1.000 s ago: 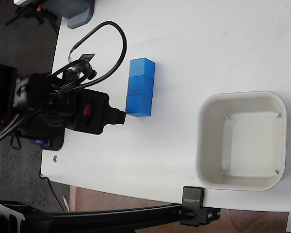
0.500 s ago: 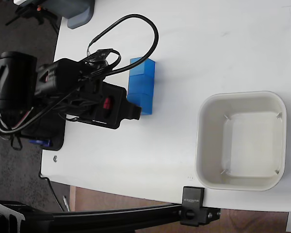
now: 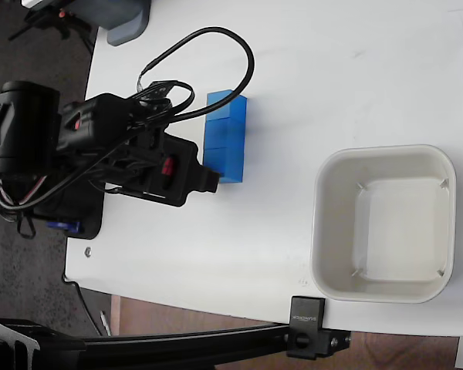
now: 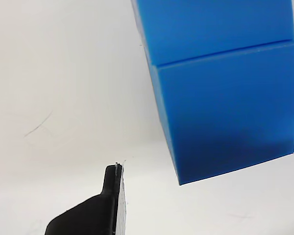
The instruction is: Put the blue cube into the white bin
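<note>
The gripper [image 3: 208, 179] sits at the near end of a row of three blue cubes, its black tip touching or almost touching the lower left corner of the last cube [image 3: 225, 164] in the fixed view. From the tip, that cube lies just ahead and slightly up the picture; the other two cubes [image 3: 226, 119] continue the row straight away from it, so the row's long axis runs up the picture, roughly across the line the gripper points along. The bin [image 3: 383, 222] stands well apart, ahead of the gripper and off to its lower side in the fixed view, with bare table [image 3: 309, 77] between.

In the wrist view only one black finger [image 4: 95, 210] shows, low and left of centre, while the cube [image 4: 225, 107] fills the upper right, close but not between any jaws. Whether the fingers are spread or together I cannot tell; nothing is gripped.

My judgement: the cube lies off to one side of the finger, not centred, so the gripper needs to shift sideways toward it until the fingers straddle the end cube alone, without nudging its neighbours
</note>
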